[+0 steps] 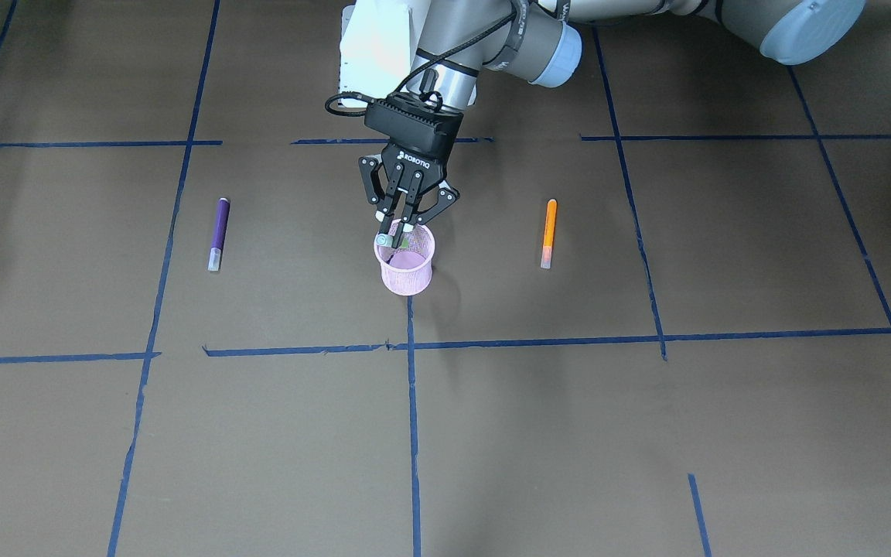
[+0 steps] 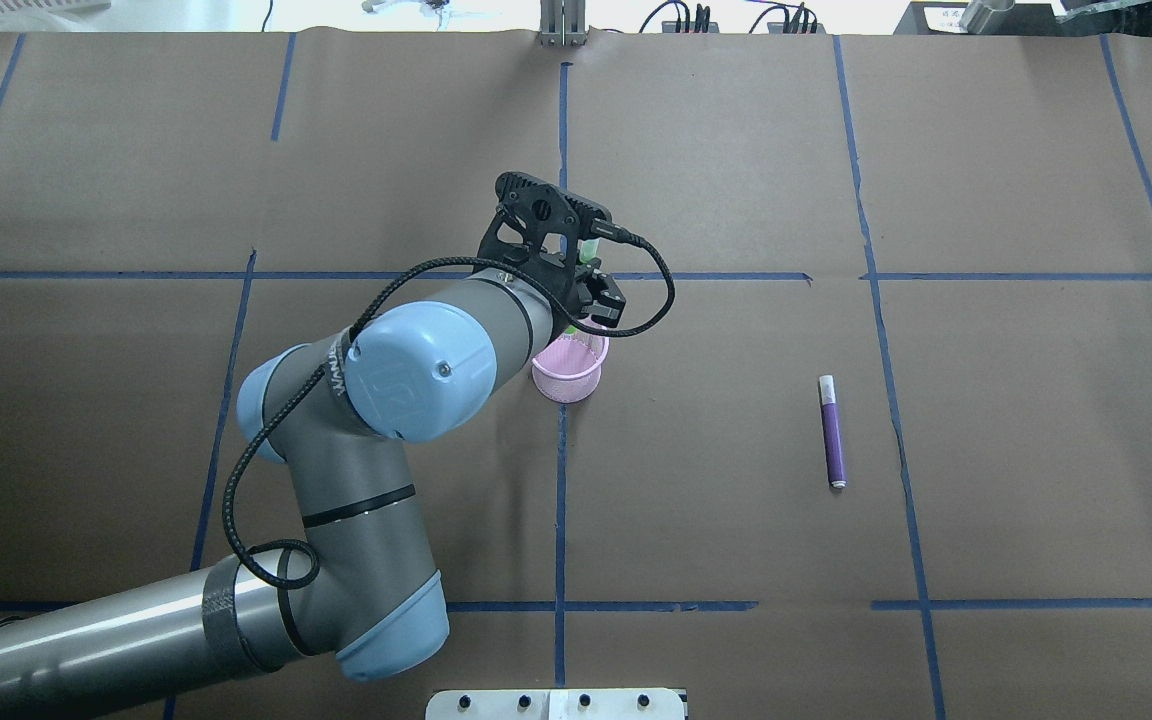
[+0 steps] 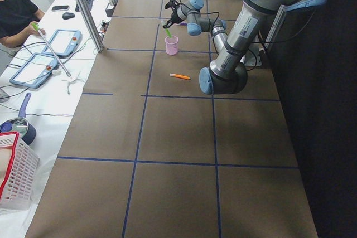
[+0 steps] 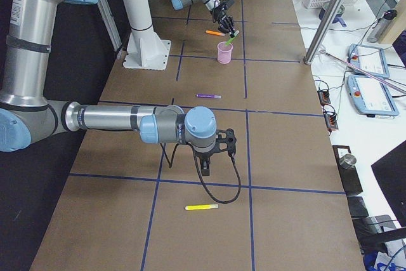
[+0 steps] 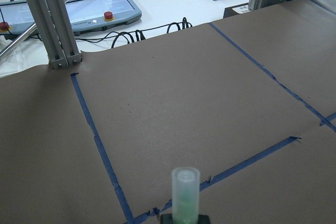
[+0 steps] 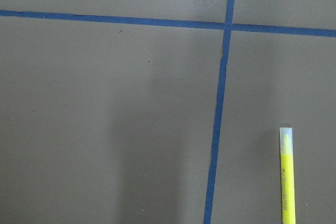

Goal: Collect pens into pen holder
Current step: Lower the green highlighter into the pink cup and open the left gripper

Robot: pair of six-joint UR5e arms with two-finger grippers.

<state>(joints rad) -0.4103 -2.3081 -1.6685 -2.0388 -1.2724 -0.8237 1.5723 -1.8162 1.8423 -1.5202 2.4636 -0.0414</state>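
My left gripper (image 1: pixel 399 229) is shut on a green pen (image 1: pixel 386 241) and holds it tilted over the mouth of the pink mesh pen holder (image 1: pixel 407 271), its pale cap (image 5: pixel 186 184) up and its lower end at the rim. The holder also shows in the overhead view (image 2: pixel 568 378). A purple pen (image 2: pixel 832 432) lies on the robot's right of the holder and an orange pen (image 1: pixel 549 232) on its left. A yellow pen (image 4: pixel 202 207) lies in front of my right gripper (image 4: pixel 209 160), and also shows in the right wrist view (image 6: pixel 286 179). That gripper is open.
Blue tape lines (image 1: pixel 412 433) divide the brown table. The robot's white base (image 4: pixel 147 52) stands at the table's back edge. Beyond the far edge are an aluminium post (image 5: pixel 50 19), tablets (image 5: pixel 94 6) and a white basket (image 3: pixel 17 176).
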